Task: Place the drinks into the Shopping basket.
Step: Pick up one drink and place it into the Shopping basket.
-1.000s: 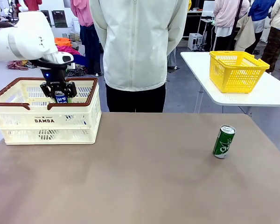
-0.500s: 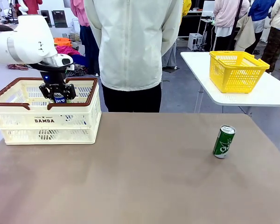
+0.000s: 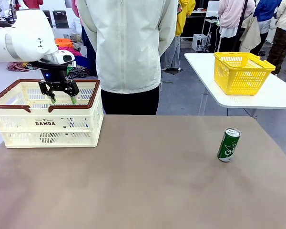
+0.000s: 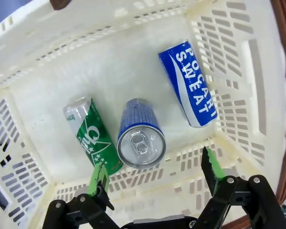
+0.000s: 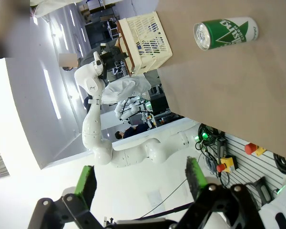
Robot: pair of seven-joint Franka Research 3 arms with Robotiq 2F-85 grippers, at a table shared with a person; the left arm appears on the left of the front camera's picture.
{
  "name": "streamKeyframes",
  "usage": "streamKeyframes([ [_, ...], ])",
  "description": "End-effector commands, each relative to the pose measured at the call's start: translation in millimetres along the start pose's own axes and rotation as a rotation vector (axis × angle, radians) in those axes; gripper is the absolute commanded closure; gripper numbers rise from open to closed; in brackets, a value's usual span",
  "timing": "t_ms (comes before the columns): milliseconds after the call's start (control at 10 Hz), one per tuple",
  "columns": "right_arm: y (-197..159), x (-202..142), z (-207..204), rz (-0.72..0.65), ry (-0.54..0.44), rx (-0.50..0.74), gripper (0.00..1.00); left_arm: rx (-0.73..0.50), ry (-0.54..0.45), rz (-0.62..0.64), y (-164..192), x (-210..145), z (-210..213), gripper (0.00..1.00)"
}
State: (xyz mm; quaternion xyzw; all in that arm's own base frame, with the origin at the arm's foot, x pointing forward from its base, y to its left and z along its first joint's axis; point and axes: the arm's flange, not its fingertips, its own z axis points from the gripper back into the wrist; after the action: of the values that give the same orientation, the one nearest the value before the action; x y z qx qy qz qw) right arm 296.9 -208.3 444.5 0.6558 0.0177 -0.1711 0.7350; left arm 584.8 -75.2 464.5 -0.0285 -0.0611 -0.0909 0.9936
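My left gripper [image 3: 63,99] hangs open just above the cream Shopping basket [image 3: 47,125] at the table's far left. In the left wrist view its fingertips [image 4: 98,175] stand wide apart over a blue can [image 4: 140,138] that stands upright on the basket floor [image 4: 128,62], free of the pads. A blue Pocari Sweat can [image 4: 190,83] and a green can [image 4: 93,136] lie beside it. Another green can [image 3: 229,144] stands upright on the table at the right, also in the right wrist view [image 5: 224,32]. My right gripper [image 5: 139,180] is open and holds nothing.
A person in a pale jacket [image 3: 128,43] stands at the far edge of the table, hands behind the back. A yellow mesh basket [image 3: 241,71] sits on a white side table at the back right. The brown tabletop [image 3: 143,181] lies bare between basket and green can.
My left gripper has opened and let go of the blue can, which now stands in the basket. The gripper has risen slightly. The green can on the table has not moved.
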Motion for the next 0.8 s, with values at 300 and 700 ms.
streamKeyframes([
  [300,3.1,-3.4,1.6,-0.016,0.009,-0.007,0.00,-0.123,-0.172,0.015,-12.8,-35.2,80.9,0.00],
  [700,3.1,-3.4,1.6,-0.016,0.009,-0.007,0.00,-0.627,-0.232,0.088,-16.1,-163.5,193.4,0.00],
])
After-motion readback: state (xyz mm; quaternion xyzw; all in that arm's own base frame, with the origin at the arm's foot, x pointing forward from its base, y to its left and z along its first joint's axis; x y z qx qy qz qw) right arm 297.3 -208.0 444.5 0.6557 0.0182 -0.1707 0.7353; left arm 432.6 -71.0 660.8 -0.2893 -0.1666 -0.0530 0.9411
